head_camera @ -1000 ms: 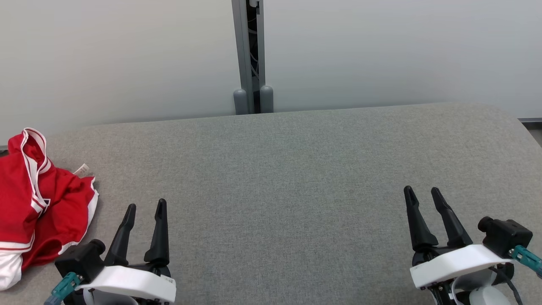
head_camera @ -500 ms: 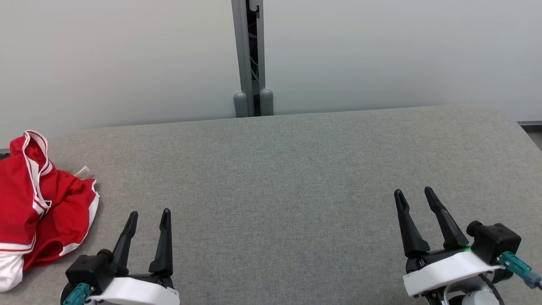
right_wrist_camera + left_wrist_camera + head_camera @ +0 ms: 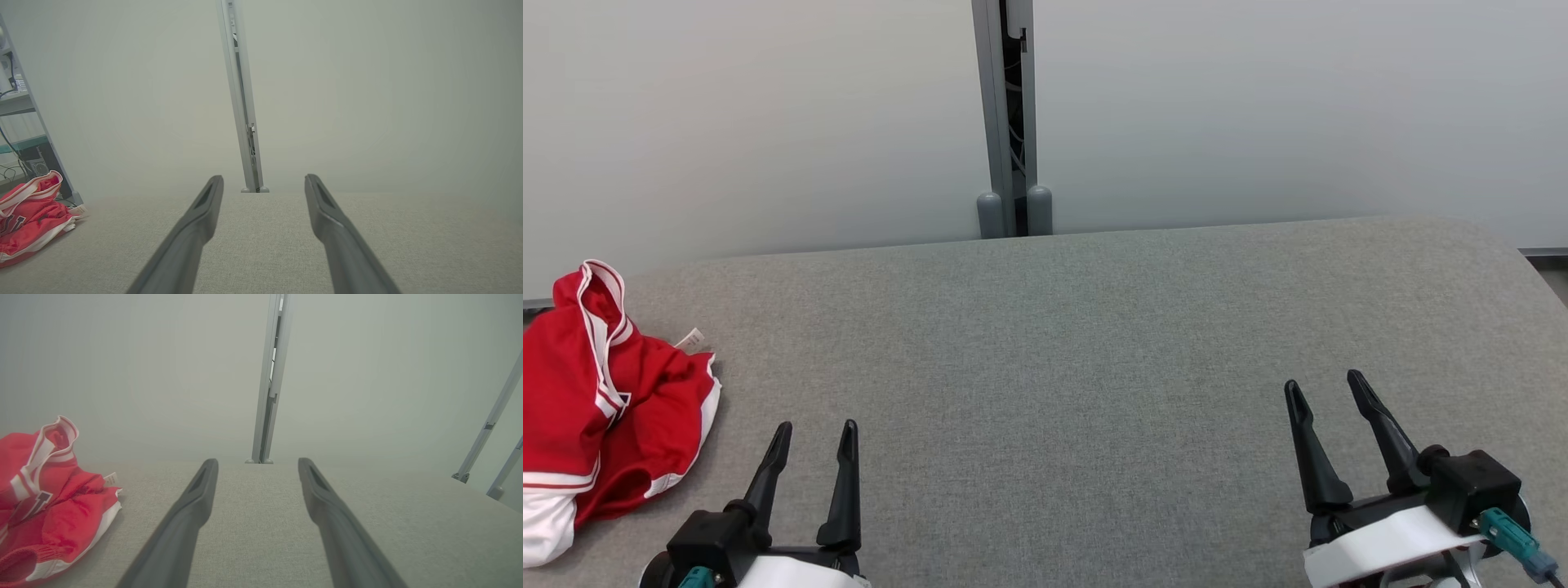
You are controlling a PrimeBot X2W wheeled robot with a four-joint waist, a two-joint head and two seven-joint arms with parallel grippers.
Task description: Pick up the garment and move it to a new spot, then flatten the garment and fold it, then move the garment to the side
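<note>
A crumpled red sports garment (image 3: pixel 596 416) with white trim and white stripes lies at the far left edge of a table (image 3: pixel 1062 327) covered in grey woven fabric. A small white care label (image 3: pixel 691 340) sticks out of the garment's far side; it carries faint print that is too small to read. In the left wrist view, part of a dark printed character with a white outline (image 3: pixel 37 503) shows among the folds of the garment (image 3: pixel 61 514). In the right wrist view, a few dark letters show on the cloth (image 3: pixel 28 220), but they are creased and cannot be made out.

The left gripper (image 3: pixel 816 425) sits low at the near left of the table. Its two dark fingers are spread apart with nothing between them and point away from the robot. The garment is close by on this gripper's left, not touching it, with bare table between them. In the left wrist view the gripper (image 3: pixel 257 461) shows its jaws standing wide over the grey surface.

The right gripper (image 3: pixel 1323 380) sits at the near right of the table, well apart from the garment, its fingers parted and empty too. A teal connector (image 3: pixel 1509 535) sticks out beside its wrist. In its own wrist view the gripper (image 3: pixel 264 177) points toward a grey post (image 3: pixel 243 122) that stands between pale wall panels (image 3: pixel 1258 106) behind the table.
</note>
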